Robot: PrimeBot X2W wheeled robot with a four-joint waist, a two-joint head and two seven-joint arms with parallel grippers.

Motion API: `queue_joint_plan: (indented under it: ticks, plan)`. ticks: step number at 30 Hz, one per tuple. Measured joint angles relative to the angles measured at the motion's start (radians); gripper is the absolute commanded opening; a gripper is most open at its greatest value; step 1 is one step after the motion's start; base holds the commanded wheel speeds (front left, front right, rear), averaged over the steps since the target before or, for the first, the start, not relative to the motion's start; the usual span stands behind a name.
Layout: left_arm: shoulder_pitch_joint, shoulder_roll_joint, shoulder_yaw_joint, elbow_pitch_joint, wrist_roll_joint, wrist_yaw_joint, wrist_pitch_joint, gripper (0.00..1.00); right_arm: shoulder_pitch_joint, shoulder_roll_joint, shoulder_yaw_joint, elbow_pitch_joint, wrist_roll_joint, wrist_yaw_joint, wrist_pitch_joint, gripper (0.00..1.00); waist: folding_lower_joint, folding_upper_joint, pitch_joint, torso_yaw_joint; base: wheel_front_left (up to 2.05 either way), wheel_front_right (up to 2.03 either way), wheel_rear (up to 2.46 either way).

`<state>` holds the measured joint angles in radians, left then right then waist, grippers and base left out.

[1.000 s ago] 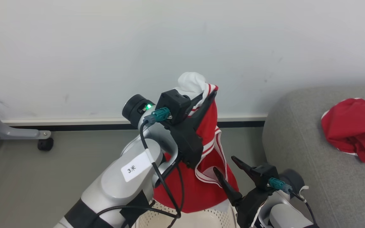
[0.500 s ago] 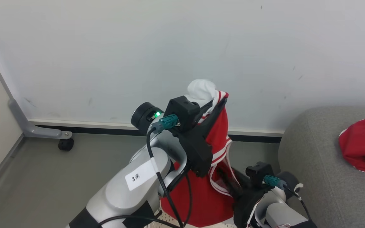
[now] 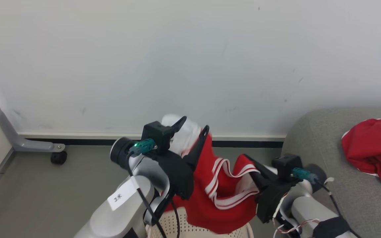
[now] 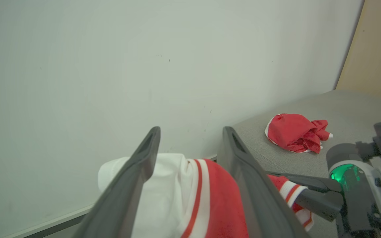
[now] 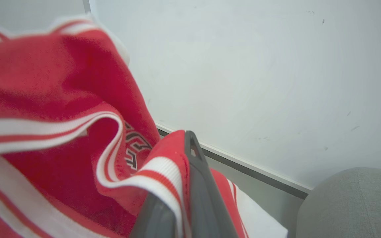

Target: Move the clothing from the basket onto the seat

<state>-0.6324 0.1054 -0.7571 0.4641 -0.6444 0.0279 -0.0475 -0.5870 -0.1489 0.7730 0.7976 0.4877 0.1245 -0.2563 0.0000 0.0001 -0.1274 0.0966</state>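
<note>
Sagging red, white-striped clothing (image 3: 223, 188), left gripper (image 3: 195, 122) now parted around it, right gripper (image 3: 250, 162) newly clamped on hem

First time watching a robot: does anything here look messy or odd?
Only untidiness: a red garment lies crumpled on the grey sofa, and a red jersey with a white piece sags between the left gripper and right gripper above the basket.

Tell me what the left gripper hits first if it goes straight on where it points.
Likely the white wall: the left gripper points at it, and the clothing sits between its fingers, not beyond the tips. How far off the wall stands is unclear.
</note>
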Motion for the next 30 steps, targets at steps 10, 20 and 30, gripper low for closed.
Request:
queue_joint_plan:
  ticks: [10, 20, 30]
  plan:
    - [0.113, 0.01, 0.012, -0.018, -0.03, 0.026, -0.047, 1.0, -0.009, -0.115, -0.05, -0.1, 0.014, 0.0, 0.0, 0.0, 0.0, 0.0, -0.004, -0.053, 0.0, 0.0, 0.0]
    - [0.167, 0.009, -0.003, -0.046, -0.026, 0.035, -0.088, 1.0, 0.007, -0.215, -0.103, -0.222, 0.01, -0.012, 0.0, 0.0, 0.0, 0.0, 0.0, -0.111, 0.0, 0.0, 0.0]
    - [0.212, 0.0, -0.022, -0.063, -0.016, 0.052, -0.113, 1.0, 0.059, -0.306, -0.145, -0.361, 0.005, -0.058, 0.0, 0.0, 0.0, 0.0, 0.004, -0.203, 0.0, 0.0, 0.0]
